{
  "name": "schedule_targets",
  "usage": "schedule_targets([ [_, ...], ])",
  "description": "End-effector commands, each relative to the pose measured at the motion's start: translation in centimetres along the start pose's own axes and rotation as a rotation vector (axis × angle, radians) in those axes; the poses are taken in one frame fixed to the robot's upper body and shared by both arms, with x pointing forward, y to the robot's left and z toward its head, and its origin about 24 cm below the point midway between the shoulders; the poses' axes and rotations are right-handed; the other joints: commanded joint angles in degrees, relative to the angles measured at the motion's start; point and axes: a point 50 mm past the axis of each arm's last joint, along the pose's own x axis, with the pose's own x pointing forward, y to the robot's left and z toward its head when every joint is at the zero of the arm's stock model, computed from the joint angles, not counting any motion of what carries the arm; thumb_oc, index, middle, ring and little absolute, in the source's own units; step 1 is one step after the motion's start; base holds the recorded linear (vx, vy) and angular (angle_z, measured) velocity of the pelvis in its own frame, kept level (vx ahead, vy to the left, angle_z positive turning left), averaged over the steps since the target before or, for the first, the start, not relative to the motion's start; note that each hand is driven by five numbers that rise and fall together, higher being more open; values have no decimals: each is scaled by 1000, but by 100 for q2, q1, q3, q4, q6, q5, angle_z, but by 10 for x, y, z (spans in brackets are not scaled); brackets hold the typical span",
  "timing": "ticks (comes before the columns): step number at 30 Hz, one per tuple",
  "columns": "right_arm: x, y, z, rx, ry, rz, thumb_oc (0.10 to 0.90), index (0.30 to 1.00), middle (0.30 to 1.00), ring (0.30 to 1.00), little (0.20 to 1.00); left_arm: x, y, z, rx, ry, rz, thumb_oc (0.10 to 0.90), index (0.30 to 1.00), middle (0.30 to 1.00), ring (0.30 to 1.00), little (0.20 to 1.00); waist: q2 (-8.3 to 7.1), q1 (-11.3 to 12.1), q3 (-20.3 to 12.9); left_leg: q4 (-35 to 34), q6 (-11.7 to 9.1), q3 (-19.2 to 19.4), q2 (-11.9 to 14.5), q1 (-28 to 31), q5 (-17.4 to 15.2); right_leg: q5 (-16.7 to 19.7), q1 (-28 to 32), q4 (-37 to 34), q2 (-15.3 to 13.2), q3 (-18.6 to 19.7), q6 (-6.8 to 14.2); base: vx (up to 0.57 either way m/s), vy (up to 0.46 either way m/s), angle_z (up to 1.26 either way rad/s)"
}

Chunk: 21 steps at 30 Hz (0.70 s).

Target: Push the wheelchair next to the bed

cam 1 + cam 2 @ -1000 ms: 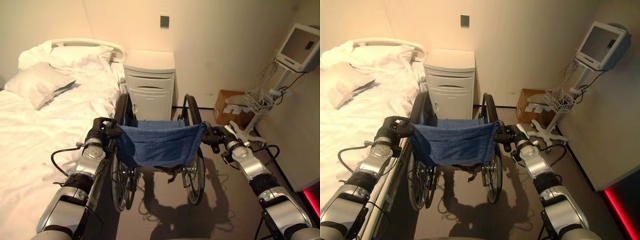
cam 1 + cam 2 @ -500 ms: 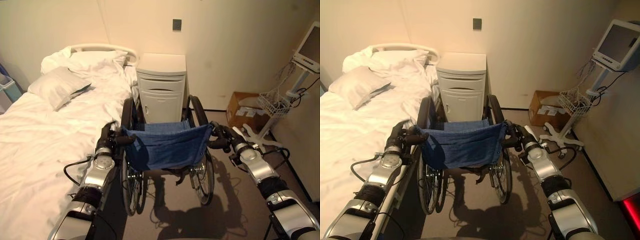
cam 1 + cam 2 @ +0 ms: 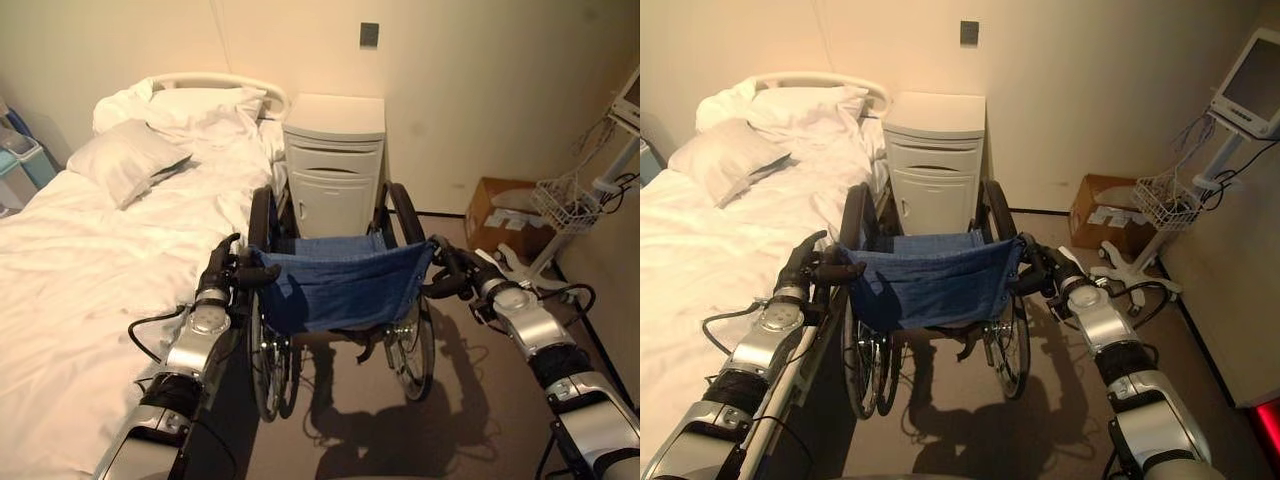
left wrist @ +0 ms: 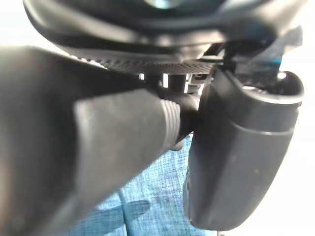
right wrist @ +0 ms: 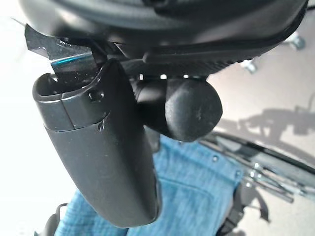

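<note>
Left eye view: wheelchair [image 3: 340,285] between open hands [image 3: 222,276].

Wheelchair [image 3: 340,290], blue fabric backrest, stood upright beside the white-sheeted bed [image 3: 80,260]; its rear push handles lay beside the open fingers [image 3: 222,270].

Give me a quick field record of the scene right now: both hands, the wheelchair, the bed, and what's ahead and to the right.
left hand: open at the wheelchair's left push handle
right hand: open at the right push handle
wheelchair: upright, blue fabric back toward the robot, alongside the bed's edge
bed: on the robot's left, white sheets, pillows at the far end
ahead: white bedside cabinet against the wall, just past the wheels
right: cardboard box on the floor, monitor stand with a wire basket
</note>
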Motion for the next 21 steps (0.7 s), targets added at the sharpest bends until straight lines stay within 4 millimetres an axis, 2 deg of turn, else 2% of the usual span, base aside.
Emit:
schedule_targets([
  [1,-10,-47,-6,-40,62,-78,800,900,900,900,900,3,34,-15,52,111,1,800,900,900,900,900,42,30,-120,52,-89,-122,-71,-53,-187,-178,-194,519,102,90,-156,0,0,0],
  [5,-16,-56,1,101,9,-49,800,900,900,900,900,3,56,-4,-25,116,-22,800,900,900,900,900,74,-1,-145,37,-104,-116,-66,-40,-180,-177,-170,490,116,115,-143,-12,0,0],
  [6,-20,-63,0,171,-9,-37,800,900,900,900,900,3,68,0,-73,135,-60,800,900,900,900,900,97,-14,-154,29,-110,-111,-65,-38,-176,-169,-169,473,121,125,-137,-41,0,0],
  [7,-20,-64,0,184,-11,-38,800,900,900,900,900,3,70,0,-90,139,-70,800,900,900,900,900,101,-17,-155,27,-113,-110,-65,-39,-174,-167,-170,470,123,126,-135,-59,2,0],
  [8,-26,-77,-2,218,-16,-64,800,900,900,900,900,2,82,3,-159,153,-104,800,900,900,900,900,127,-34,-151,26,-124,-100,-63,-25,-185,-176,-151,460,130,134,-124,-40,2,1],
  [10,-28,-84,-4,236,-13,-81,800,900,900,900,900,1,86,3,-202,163,-128,800,900,900,900,900,140,-39,-175,22,-127,-85,-61,-50,-169,-163,-175,447,136,140,-127,-44,7,2],
  [11,-34,-95,-11,295,3,-91,800,900,900,900,900,-2,93,2,-309,186,-182,800,900,900,900,900,177,-59,-186,16,-139,-61,-48,-47,-162,-162,-173,435,144,153,-122,-42,12,3],
  [12,-34,-97,-12,310,2,-90,800,900,900,900,900,-2,94,2,-320,188,-189,800,900,900,900,900,182,-59,-190,15,-140,-59,-47,-50,-161,-161,-174,431,146,157,-122,-44,14,4],
  [14,-39,-105,-17,372,7,-91,800,900,900,900,900,-5,104,0,-377,198,-208,800,900,900,900,900,206,-67,-208,7,-146,-49,-46,-54,-161,-163,-178,413,161,173,-124,-19,9,2],
  [15,-45,-117,-23,447,8,-87,800,900,900,900,900,-7,116,-3,-468,200,-216,800,900,900,900,900,229,-69,-224,1,-156,-44,-47,-59,-156,-163,-177,397,172,181,-121,-29,15,4],
  [21,-64,-148,-30,680,-44,-46,800,900,900,900,900,-17,145,-10,-731,173,-246,800,900,900,900,900,228,-71,-265,-9,-187,-58,-70,-82,-183,-200,-173,362,203,200,-125,-22,7,4],
])
